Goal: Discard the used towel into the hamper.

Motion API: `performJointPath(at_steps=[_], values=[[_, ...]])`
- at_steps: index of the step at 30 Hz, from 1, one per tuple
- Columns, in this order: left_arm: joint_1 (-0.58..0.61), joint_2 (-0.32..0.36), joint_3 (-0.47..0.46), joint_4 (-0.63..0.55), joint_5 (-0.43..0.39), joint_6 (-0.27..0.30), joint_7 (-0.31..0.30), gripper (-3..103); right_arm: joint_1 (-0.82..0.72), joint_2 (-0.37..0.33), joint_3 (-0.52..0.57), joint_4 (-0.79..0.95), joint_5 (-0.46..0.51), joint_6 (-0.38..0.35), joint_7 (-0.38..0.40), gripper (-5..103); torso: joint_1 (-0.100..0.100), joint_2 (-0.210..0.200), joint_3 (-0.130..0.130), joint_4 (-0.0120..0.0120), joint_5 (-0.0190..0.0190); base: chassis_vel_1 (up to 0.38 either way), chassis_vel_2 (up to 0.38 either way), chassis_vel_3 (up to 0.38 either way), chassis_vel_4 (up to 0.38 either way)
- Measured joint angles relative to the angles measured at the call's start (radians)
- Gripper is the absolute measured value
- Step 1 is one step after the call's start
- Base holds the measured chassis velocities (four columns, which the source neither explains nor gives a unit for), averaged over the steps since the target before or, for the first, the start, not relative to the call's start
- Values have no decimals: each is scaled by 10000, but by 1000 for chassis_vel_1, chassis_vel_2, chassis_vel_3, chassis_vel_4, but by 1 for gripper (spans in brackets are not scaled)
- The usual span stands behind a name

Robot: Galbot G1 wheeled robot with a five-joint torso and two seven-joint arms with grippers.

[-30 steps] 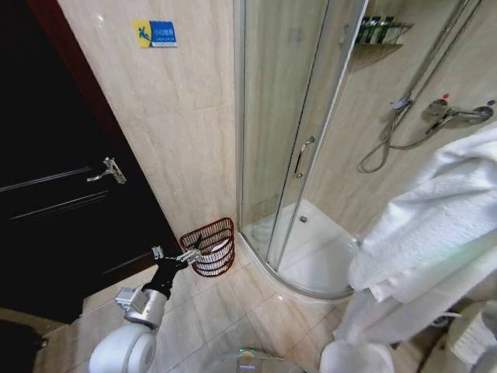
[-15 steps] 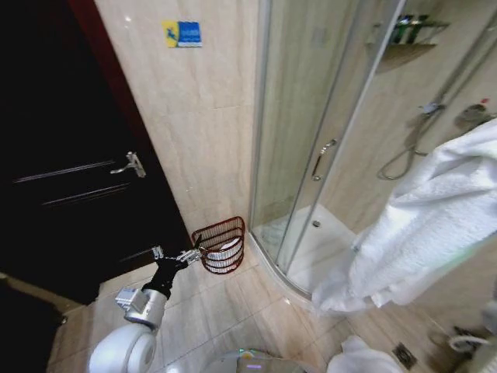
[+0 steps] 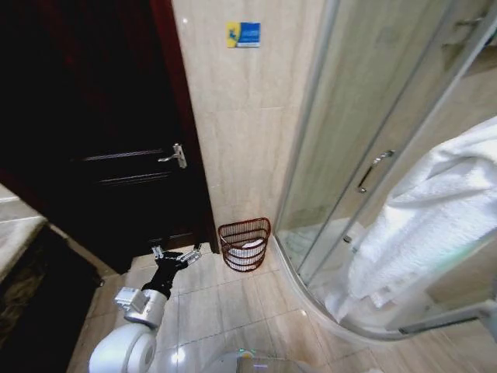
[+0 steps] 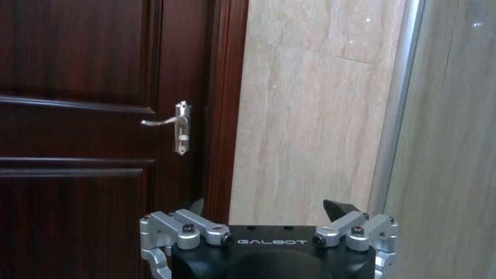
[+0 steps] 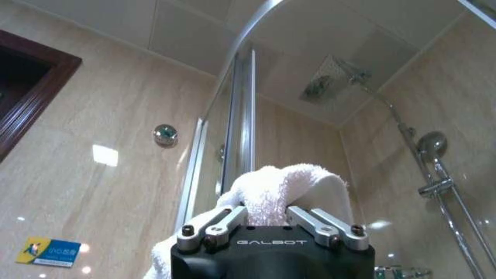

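Holding the towel (image 5: 271, 192) pinched in my right gripper (image 5: 268, 224), left gripper (image 3: 177, 254) spread empty, I should centre above the hamper (image 3: 245, 243) before releasing.

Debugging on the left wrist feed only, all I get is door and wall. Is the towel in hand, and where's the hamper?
Observer: Yes. The right claw is shut on the white towel, which hangs at the robot's right.
Operator: Hamper?
Observer: The hamper stands on the floor against the tiled wall, between the door and the shower enclosure.
Operator: Left claw near it?
Observer: The left claw is open, low at the hamper's left, apart from it.
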Motion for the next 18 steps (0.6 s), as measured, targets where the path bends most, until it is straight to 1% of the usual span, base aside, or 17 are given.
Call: performJointPath(at_steps=[5,8,11,12,14,15,16,17,18], values=[[-1,0,1,0,0,0,0,100,25,0,-36,0,-25,-4,-27,9,0,0,0,-2,0,33,23,-52,-39],[-1,-1,1,0,0,0,0,100,77,-4,-90,0,-75,-46,-96,9,-2,0,-1,1,0,90,106,-96,-113],[-1,0,0,0,0,0,0,100,88,-7,-109,-1,-84,-69,-116,9,1,-1,0,4,-3,170,158,-139,-170],[0,0,0,0,1,0,0,100,91,-7,-110,-1,-85,-72,-119,9,1,-1,0,5,2,181,228,-183,-187],[-1,2,-2,1,0,0,-1,100,103,-8,-163,1,-87,-62,-121,9,-1,0,-1,3,-17,202,233,-200,-226],[-1,2,-2,0,0,0,-1,100,130,-13,-272,2,-88,-36,-113,9,0,0,-1,3,-7,227,159,-216,-225],[-1,2,-2,0,0,0,-1,100,130,-13,-272,2,-88,-36,-113,9,0,0,-1,3,-7,227,159,-216,-225],[-1,3,-3,0,0,0,-1,100,143,-13,-333,1,-89,-30,-103,9,0,-1,0,3,9,201,159,-216,-165],[-1,5,-3,0,1,0,-1,100,148,-14,-369,1,-89,-27,-97,9,-1,0,-1,2,-3,201,152,-181,-165]])
